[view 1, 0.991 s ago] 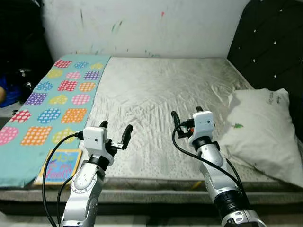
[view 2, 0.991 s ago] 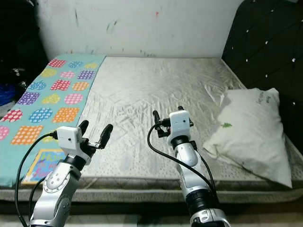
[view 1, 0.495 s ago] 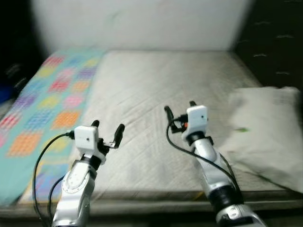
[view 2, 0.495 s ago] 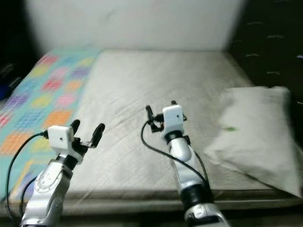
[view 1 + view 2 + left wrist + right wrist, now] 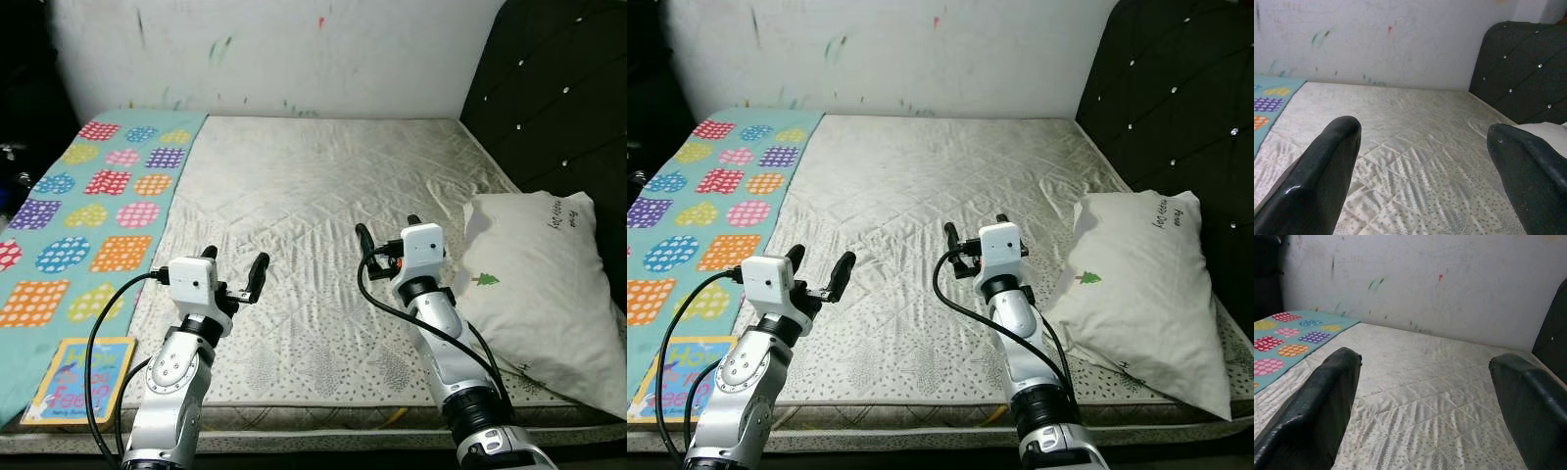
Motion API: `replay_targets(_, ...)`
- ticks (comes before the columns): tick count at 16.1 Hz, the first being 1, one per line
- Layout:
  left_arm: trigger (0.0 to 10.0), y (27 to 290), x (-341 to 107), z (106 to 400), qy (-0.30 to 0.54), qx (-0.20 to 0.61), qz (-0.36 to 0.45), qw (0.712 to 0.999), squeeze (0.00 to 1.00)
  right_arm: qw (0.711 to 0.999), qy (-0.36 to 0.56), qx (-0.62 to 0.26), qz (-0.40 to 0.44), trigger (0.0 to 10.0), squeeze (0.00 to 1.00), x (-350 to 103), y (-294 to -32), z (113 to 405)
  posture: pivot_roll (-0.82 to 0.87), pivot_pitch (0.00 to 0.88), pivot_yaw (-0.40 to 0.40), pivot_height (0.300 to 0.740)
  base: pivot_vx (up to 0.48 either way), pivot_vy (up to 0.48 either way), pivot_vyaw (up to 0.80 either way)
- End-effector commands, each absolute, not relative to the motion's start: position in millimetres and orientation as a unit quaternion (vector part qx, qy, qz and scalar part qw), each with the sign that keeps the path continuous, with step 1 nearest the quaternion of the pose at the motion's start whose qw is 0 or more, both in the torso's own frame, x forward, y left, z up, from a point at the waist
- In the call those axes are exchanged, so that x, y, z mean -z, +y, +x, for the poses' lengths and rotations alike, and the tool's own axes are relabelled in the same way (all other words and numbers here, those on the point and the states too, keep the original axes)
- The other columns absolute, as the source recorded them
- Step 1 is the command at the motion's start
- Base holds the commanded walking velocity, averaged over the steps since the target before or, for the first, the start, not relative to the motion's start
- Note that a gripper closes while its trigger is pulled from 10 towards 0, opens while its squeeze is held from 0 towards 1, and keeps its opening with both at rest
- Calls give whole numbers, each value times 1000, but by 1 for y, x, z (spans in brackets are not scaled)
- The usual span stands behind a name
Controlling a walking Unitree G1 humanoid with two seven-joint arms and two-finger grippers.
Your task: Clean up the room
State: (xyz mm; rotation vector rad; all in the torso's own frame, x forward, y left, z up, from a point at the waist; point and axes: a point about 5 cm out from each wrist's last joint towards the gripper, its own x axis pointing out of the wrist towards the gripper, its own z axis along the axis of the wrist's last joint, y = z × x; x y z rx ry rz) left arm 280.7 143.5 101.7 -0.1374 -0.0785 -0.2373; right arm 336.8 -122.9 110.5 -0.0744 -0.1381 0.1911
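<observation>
Nearest, low at the left corner of the bed: a book (image 5: 81,378) with a bright cover, lying flat on the end of the blanket (image 5: 69,220). Nothing touches it.

Both arms are raised over the near part of the mattress (image 5: 323,196), neither touching it. Left gripper (image 5: 235,271): fingers spread wide, nothing between them, above the mattress just beside the blanket's inner edge. Right gripper (image 5: 387,239): fingers likewise apart and empty, over the middle of the mattress, near the pillow (image 5: 539,284) but clear of it. Both wrist views look out between two black fingers across bare quilted fabric toward the wall (image 5: 1400,39).

Right side: the pillow, white with a small green tree print, lies tilted against the dark tufted headboard (image 5: 558,108), its lower end near the mattress's front edge.

Left side: the blanket, teal with dotted patches in many colours, covers a strip running from the near edge to the wall, lying flat.

Mid to far: the mattress is grey-white, quilted in diamonds, creased in the centre.

Far: the wall is white, with small smears of green and red paint. The headboard, studded with buttons, stands along the right. A dark area lies left of the blanket; its contents cannot be made out.
</observation>
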Motion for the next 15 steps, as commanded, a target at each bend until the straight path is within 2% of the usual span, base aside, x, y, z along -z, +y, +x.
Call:
replay_targets(1, 10000, 144, -101, 282, -36, 116, -64, 991, 0, 992, -78, -96, -41, 10000, 0, -116, -123, 340, -32, 0, -27, 740, 0, -247, 0)
replay_targets(4, 10000, 143, -102, 282, -37, 118, -66, 990, 0, 990, -82, -101, -55, 10000, 0, -116, -121, 339, -38, 0, -27, 740, 0, -480, 0)
replay_targets(7, 10000, 142, -101, 282, -36, 119, -68, 990, 0, 990, -83, -101, -57, 10000, 0, -116, -122, 339, -39, 0, -27, 740, 0, -480, 569)
replay_targets(15, 10000, 141, -101, 281, -36, 121, -68, 990, 0, 990, -89, -93, -55, 10000, 0, -118, -126, 338, -30, 0, -32, 740, 0, -480, 0)
